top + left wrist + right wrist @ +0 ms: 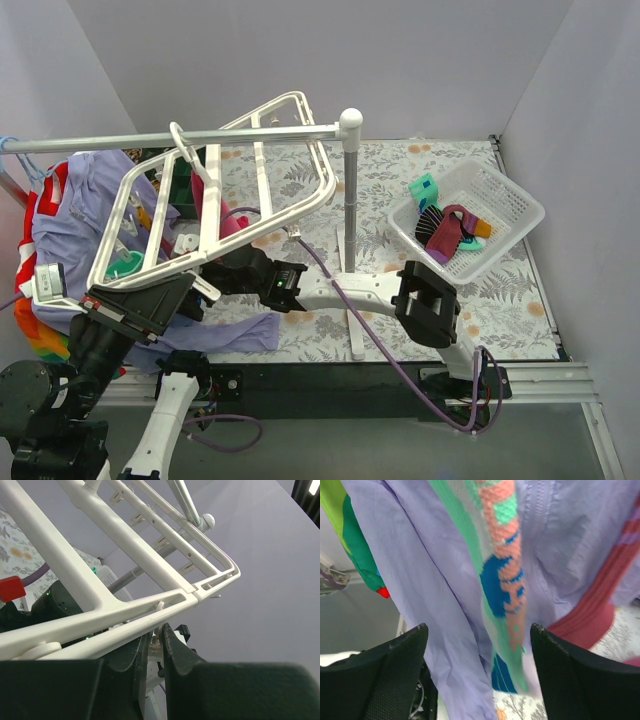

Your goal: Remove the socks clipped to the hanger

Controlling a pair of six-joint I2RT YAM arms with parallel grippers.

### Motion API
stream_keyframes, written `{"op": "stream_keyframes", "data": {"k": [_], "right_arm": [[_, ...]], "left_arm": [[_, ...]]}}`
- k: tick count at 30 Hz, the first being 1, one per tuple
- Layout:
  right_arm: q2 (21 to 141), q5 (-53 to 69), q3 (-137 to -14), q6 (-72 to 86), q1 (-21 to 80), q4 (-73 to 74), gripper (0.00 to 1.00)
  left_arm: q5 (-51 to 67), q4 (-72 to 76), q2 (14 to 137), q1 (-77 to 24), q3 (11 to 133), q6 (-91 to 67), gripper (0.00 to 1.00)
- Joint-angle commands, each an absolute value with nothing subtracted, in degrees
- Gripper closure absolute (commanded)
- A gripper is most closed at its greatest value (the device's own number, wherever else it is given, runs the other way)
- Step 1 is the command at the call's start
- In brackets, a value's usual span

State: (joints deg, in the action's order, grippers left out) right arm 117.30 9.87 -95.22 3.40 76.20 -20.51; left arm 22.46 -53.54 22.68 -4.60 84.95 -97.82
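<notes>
Left wrist view: left gripper (155, 640) appears clamped on the hanger (115, 612) edge. Right gripper (478, 627) stands wide apart, facing a hanging sock (505, 580). Risk: closing catches the shirt (420, 570) behind; a hard pull wrenches the hanger free. Only top external shows the basket (508, 187) holding other socks (450, 230).

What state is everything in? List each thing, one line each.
hanger: hooked on the rail, tilted.
left gripper: shut on the hanger's edge.
right gripper: open, gripping nothing.
hanging sock: dangling between the right gripper's fingers, not gripped.
basket: upright, holding several socks.
</notes>
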Motion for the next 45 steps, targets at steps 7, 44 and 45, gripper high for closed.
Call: {"op": "stream_keyframes", "data": {"k": [7, 44, 45], "right_arm": [[117.69, 20.12, -99.84, 8.78, 77.17, -23.21, 0.84], [82.89, 53.09, -74.1, 29.79, 74.8, -27.07, 0.95], [82.45, 53.09, -73.57, 29.79, 73.84, -27.16, 0.95]], "left_arm": [[29.52, -52.56, 24.35, -4.22, 84.99, -98.0, 1.0], [22.27, -75.37, 34.72, -5.71, 125.95, -86.48, 0.41], [19.89, -76.54, 33.76, -5.8, 125.69, -86.75, 0.43]]}}
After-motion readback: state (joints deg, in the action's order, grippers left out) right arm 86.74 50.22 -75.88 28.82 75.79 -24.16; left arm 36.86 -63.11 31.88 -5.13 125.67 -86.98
